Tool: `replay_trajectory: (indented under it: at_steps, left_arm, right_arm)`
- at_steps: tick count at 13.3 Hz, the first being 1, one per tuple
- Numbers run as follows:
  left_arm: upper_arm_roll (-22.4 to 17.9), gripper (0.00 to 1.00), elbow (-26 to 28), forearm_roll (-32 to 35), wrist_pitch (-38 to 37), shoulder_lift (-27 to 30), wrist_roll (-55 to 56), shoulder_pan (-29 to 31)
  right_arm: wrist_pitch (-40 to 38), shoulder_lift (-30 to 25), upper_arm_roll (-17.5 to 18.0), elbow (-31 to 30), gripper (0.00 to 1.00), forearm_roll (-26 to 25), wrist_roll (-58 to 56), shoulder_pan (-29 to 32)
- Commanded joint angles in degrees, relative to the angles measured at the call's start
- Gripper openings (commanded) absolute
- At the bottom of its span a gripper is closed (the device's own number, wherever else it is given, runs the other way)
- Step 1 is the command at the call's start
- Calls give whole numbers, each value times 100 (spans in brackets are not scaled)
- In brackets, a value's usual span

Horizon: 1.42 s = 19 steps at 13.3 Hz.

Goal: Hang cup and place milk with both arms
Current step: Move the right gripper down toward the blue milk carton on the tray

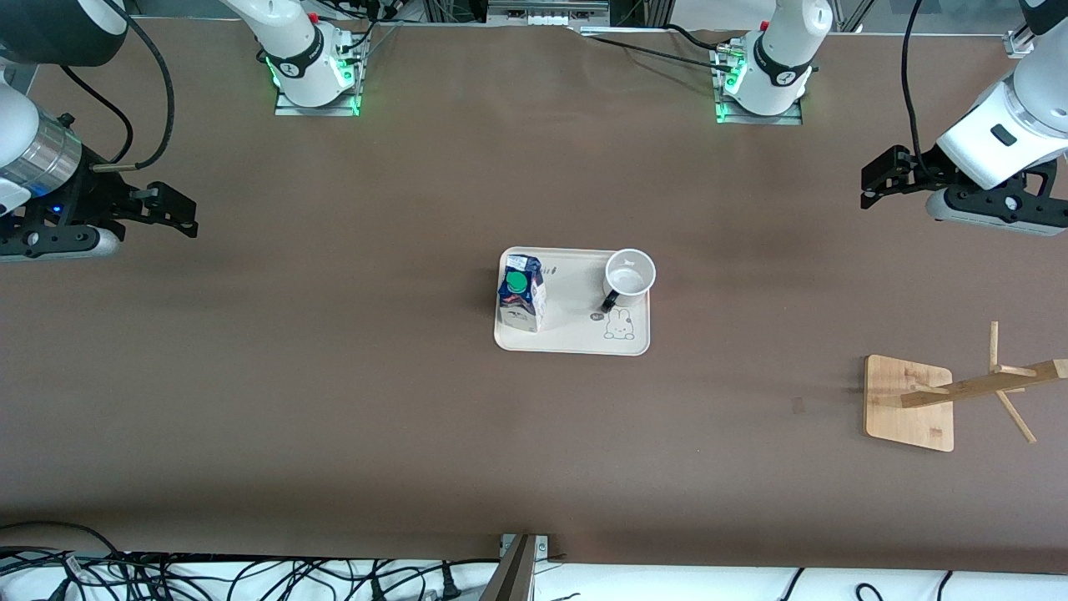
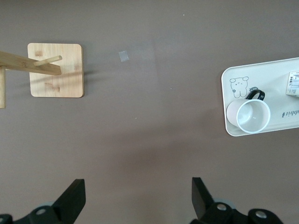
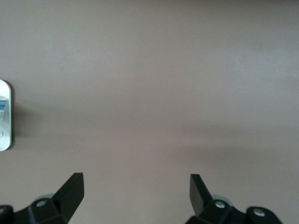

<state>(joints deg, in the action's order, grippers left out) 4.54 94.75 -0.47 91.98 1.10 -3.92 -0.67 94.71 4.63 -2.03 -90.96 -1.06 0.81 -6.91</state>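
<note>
Brown table (image 1: 334, 376) spanning my whole view. Seeing cream tray (image 1: 576, 344) sitting mid-table, between both grippers, well apart from each. Milk (image 1: 521, 294) standing upright on tray at end toward right gripper (image 1: 179, 213); cup (image 1: 629, 275) standing upright on tray end toward left gripper (image 1: 876, 179). Both grippers hovering over bare table, jaws spread wide, holding nothing. Wooden rack (image 1: 909, 402) standing nearest left gripper, at left arm's end.

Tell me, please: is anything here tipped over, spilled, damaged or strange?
Nothing stands out. The cup and the milk stand upright on the tray, nothing spilled. The wooden rack stands toward the left arm's end of the table.
</note>
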Motion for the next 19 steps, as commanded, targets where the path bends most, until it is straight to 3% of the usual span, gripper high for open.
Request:
replay_trajectory:
  at_steps: [1, 13, 19]
  left_arm:
    - [3, 100, -264, -23, -137, -101, -3, -21]
    - [3, 100, -291, -23, -137, -136, 14, -21]
    - [3, 100, -291, -23, -137, -136, 14, -21]
  right_arm:
    - [222, -32, 36, 0, 100, -105, 25, 14]
    - [346, 12, 10, 52, 100, 106, 25, 23]
    - [305, 406, 45, 17, 100, 62, -63, -117]
